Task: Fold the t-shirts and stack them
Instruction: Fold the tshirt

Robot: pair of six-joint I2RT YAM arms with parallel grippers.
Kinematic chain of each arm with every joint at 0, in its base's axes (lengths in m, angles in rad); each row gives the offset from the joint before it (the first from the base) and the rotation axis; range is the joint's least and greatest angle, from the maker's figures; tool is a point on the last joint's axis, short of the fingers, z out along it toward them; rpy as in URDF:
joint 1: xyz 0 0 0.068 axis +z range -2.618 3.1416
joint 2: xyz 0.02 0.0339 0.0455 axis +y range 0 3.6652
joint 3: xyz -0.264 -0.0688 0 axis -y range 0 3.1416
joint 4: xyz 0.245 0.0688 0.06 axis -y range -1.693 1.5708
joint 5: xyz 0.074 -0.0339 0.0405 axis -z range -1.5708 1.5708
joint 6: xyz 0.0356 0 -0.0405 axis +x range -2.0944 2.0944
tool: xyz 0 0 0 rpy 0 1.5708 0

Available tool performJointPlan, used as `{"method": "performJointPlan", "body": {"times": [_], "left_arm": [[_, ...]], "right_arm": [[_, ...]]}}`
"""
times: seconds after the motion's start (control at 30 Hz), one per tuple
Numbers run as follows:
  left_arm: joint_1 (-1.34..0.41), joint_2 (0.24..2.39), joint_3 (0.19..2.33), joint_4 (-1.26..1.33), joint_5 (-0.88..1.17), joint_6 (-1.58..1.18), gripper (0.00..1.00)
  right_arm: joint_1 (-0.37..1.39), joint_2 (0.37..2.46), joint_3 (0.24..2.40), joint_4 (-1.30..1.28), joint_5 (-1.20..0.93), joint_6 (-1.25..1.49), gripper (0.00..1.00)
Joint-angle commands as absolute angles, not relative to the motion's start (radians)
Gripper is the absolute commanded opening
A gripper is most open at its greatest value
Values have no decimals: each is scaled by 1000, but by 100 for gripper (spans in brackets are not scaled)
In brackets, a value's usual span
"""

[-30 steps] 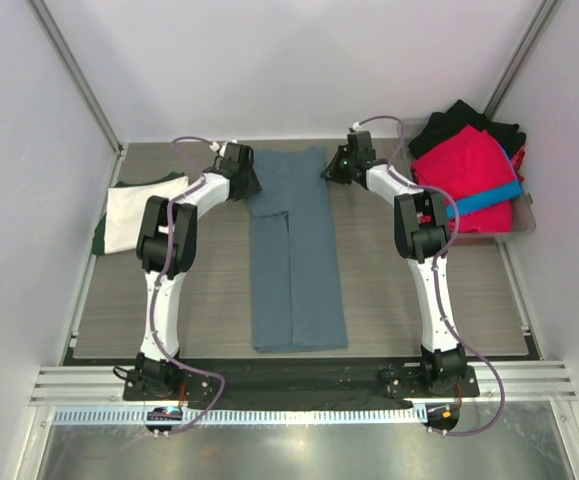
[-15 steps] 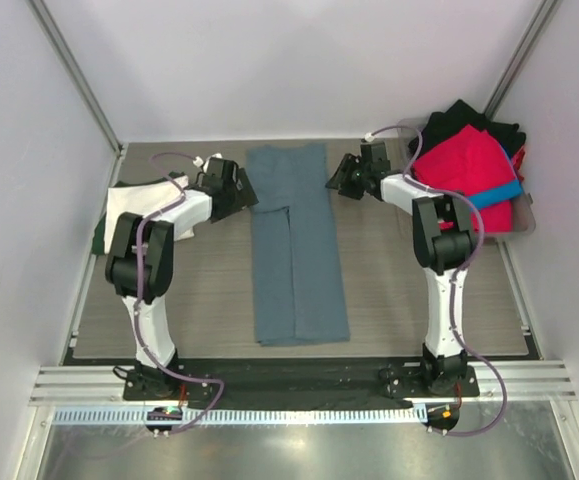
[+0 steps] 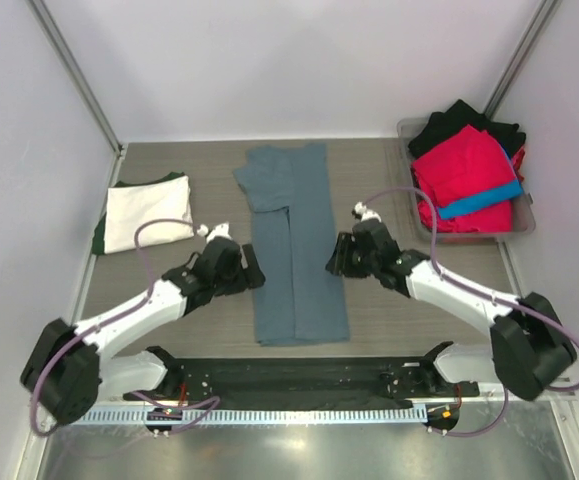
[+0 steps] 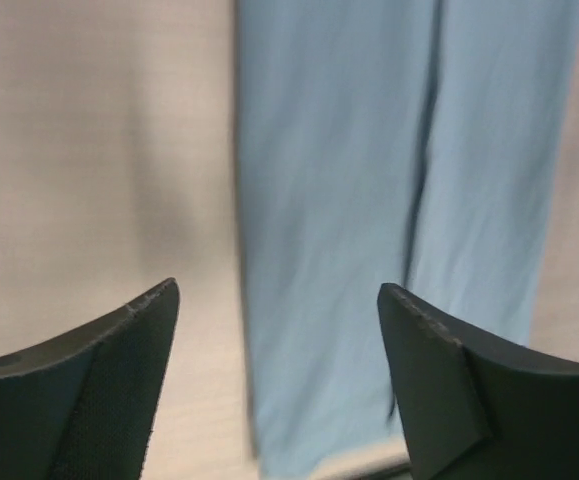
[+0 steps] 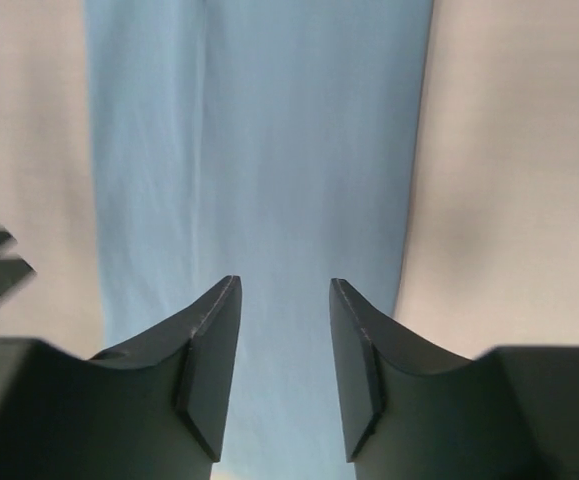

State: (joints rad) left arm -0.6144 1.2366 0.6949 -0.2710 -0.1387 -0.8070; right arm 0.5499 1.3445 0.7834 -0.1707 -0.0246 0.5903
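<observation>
A slate blue-grey t-shirt [image 3: 294,250] lies on the table as a long narrow strip, folded lengthwise, running from the back toward the near edge. My left gripper [image 3: 253,273] hovers at the strip's left edge, open wide with nothing in it [image 4: 277,288]. My right gripper [image 3: 336,260] stands at the strip's right edge, open and empty [image 5: 285,280]. The blue cloth [image 5: 259,150] fills the view under the right jaws. A folded cream-white t-shirt [image 3: 144,213] rests on a dark green t-shirt [image 3: 100,237] at the left.
A clear bin [image 3: 524,225] at the back right holds red [image 3: 459,170], black [image 3: 464,118] and bright blue [image 3: 481,198] shirts. Grey walls close in the table on the left, back and right. A black strip [image 3: 299,370] runs along the near edge.
Both arms have drawn back from the shirt's far corners to its middle, one on each side. Both grippers have opened and let the cloth go.
</observation>
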Motion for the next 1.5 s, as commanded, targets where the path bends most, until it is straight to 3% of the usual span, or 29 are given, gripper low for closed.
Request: {"method": "performJointPlan", "body": {"times": [0.0,0.07,0.27,0.37,0.57,0.67,0.8,1.0,1.07,1.37,1.47], "left_arm": [[-678,1058,572,-328,-152,-900,80],[-756,1002,482,-327,-147,-948,69],[-1049,913,388,-342,-253,-1141,67],[-1092,939,367,-337,-253,-1196,63],[-1095,965,336,-325,-242,-1213,56],[-1095,954,330,-328,-247,-1215,51],[-1095,925,333,-344,-261,-1215,44],[-1095,916,341,-354,-284,-1212,31],[-1095,907,345,-370,-288,-1209,28],[-1095,884,348,-391,-302,-1201,31],[-1095,890,350,-406,-295,-1198,21]], "right_arm": [[627,1211,631,-285,66,679,44],[669,1155,528,-308,58,728,42],[770,982,373,-330,44,860,40],[801,946,341,-337,32,890,41],[857,939,322,-347,35,916,40],[871,948,327,-353,32,920,34],[890,957,342,-377,46,923,11],[903,954,368,-379,49,927,1],[920,957,388,-379,41,931,1],[992,982,465,-403,78,943,1],[994,992,476,-413,89,942,1]]}}
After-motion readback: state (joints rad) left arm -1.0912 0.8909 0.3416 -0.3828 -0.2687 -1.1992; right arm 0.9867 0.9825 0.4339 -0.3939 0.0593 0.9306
